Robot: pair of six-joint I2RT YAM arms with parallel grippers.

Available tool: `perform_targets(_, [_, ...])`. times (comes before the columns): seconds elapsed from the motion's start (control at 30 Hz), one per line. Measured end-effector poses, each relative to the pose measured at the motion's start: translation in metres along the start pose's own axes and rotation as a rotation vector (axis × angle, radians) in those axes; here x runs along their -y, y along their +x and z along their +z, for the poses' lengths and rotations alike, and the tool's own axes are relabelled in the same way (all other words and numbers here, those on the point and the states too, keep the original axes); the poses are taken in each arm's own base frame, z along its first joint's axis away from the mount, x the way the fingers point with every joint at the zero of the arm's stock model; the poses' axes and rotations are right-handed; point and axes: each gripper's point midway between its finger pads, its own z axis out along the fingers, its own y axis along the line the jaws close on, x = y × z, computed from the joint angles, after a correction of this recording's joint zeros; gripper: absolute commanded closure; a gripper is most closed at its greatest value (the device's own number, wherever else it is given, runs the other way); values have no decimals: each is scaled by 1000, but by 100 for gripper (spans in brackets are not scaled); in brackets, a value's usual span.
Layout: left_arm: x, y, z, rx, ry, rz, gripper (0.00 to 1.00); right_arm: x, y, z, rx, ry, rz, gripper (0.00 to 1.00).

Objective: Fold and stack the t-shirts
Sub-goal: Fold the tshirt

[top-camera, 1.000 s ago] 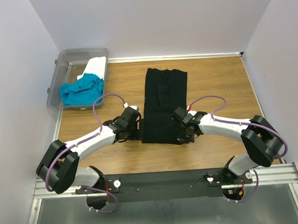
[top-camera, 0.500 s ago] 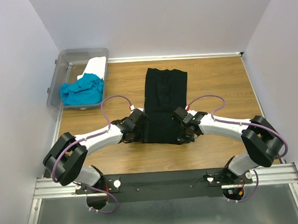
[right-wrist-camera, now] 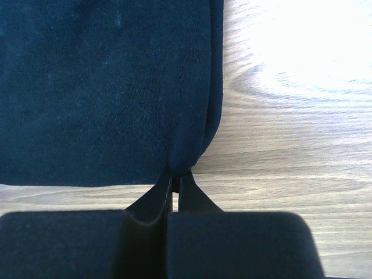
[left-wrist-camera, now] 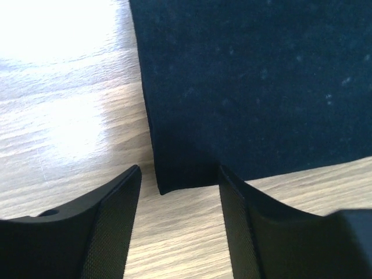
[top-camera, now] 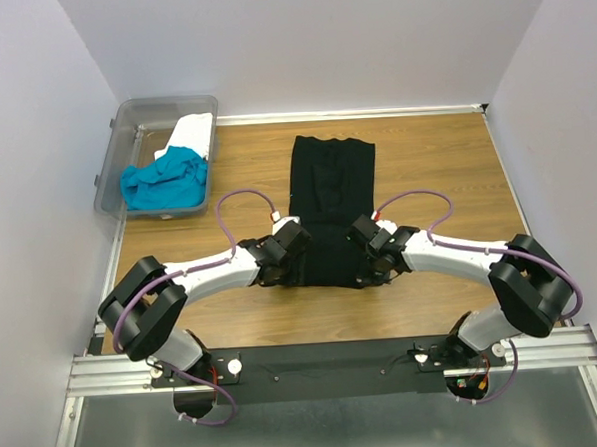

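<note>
Top view first: the black t-shirt (top-camera: 333,197) is lying flat on the wooden bench (top-camera: 446,176), folded into a long narrow strip running away from the arms. Both arms are reaching in low at its near end. The left claw (top-camera: 288,254) is at the near-left corner and the right claw (top-camera: 372,252) is at the near-right corner. From up here it's too small to tell what either claw is doing. Over at the far-left corner of the bench there's a clear plastic bin (top-camera: 121,121) with the turquoise t-shirt (top-camera: 166,182) bunched up in the near part and the white t-shirt (top-camera: 196,134) behind it, well apart from the black one.

Left wrist view: the claw is clearly spread apart. The two dark fingers (left-wrist-camera: 113,218) sit low over the wood, and the shirt's corner pokes into the gap between them. The cloth looks flat on the bench and isn't pinched by anything.

Right wrist view: different story. The fingers (right-wrist-camera: 152,203) are pressed together and clamped on the black shirt's corner. The fabric gathers into a small rounded fold right where the tips meet, and the rest of the shirt spreads out flat to the upper left, with bare wood on the right.
</note>
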Motion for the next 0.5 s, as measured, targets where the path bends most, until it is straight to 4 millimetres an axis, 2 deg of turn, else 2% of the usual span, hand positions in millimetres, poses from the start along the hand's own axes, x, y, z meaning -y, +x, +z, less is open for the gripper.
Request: perform_targets(0.5, [1, 5, 6, 4, -97, 16, 48, 1, 0, 0, 23, -33, -26, 100])
